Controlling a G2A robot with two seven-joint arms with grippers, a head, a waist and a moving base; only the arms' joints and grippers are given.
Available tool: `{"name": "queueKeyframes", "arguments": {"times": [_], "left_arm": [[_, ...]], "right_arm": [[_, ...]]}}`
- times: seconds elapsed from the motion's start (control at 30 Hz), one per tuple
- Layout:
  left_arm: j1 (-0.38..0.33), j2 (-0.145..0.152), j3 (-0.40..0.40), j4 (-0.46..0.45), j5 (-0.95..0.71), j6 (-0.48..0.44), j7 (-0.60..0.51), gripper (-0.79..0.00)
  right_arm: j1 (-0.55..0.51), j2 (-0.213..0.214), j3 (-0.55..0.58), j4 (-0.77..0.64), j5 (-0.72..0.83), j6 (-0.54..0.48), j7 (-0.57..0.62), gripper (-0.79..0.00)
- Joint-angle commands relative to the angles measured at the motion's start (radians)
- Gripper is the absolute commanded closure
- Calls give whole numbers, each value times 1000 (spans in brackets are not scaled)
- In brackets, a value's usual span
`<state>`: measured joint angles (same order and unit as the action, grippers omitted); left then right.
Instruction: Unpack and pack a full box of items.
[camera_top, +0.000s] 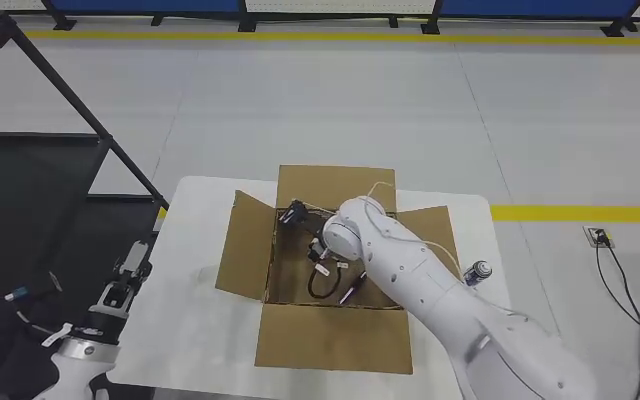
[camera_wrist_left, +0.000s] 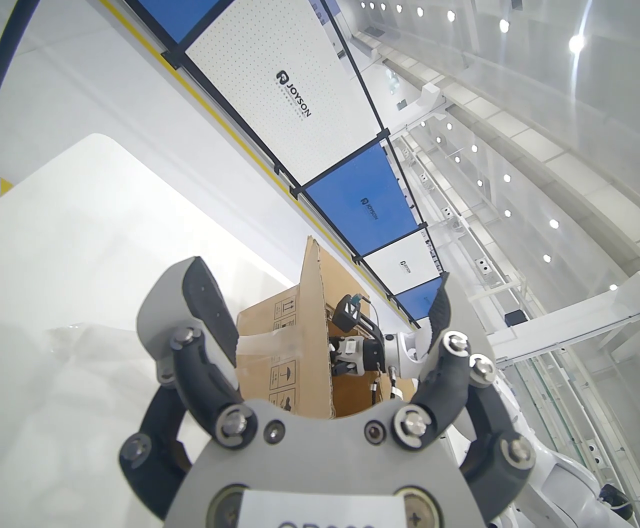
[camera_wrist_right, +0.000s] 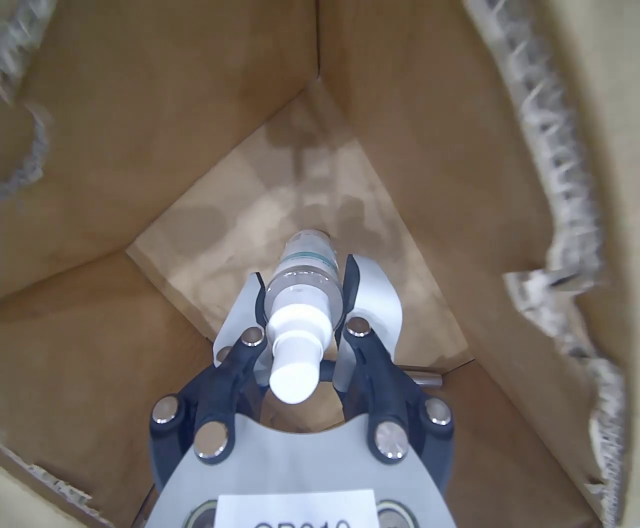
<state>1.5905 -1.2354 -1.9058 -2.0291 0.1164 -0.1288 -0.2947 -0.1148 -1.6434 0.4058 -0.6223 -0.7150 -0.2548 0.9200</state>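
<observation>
The box (camera_top: 335, 335) stands open in the middle of the top view, flaps folded out over the white counter (camera_top: 200, 330). The right arm (camera_top: 400, 270) reaches down into it from the lower right of the frame. In the right wrist view the right jaws pinch a small clear bottle (camera_wrist_right: 305, 285) by its upper body, just under the shoulder. Its white cap (camera_wrist_right: 295, 345) points back towards the camera and its base points at the bare cardboard floor (camera_wrist_right: 240, 225). Whether the base touches the floor I cannot tell.

The left arm (camera_top: 120, 285) sits at the lower left of the top view, off the counter's edge and well apart from the box. Its left jaws are spread wide with nothing between them. A small can (camera_top: 478, 272) stands on the counter just right of the box.

The bottle looks light and stiff, probably plastic. Its smooth round wall could let it twist or slide in a loose hold. The body seems the right place to grip, as the narrow cap gives little surface and might pull off.
</observation>
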Motion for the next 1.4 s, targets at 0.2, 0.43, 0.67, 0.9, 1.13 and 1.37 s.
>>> {"name": "queueKeyframes", "arguments": {"times": [0.2,0.43,0.67,0.9,1.13,1.37], "left_arm": [[-15,3,21,0,10,-3,-15,-785],[-24,5,40,1,16,-8,-26,-785],[-37,7,68,-10,32,-10,-37,-785],[-49,9,95,-12,50,-5,-45,-785],[-57,11,122,-14,67,6,-46,-785],[-60,12,126,-11,70,14,-39,-785]], "right_arm": [[-14,106,143,-331,-47,64,191,0],[-329,279,431,-1070,-302,193,522,0],[-726,377,755,-1571,-539,233,616,0],[-1034,417,1161,-1728,-543,271,579,0],[-1292,422,1453,-1703,-361,254,477,0],[-1293,433,1435,-1480,-281,126,426,0]]}}
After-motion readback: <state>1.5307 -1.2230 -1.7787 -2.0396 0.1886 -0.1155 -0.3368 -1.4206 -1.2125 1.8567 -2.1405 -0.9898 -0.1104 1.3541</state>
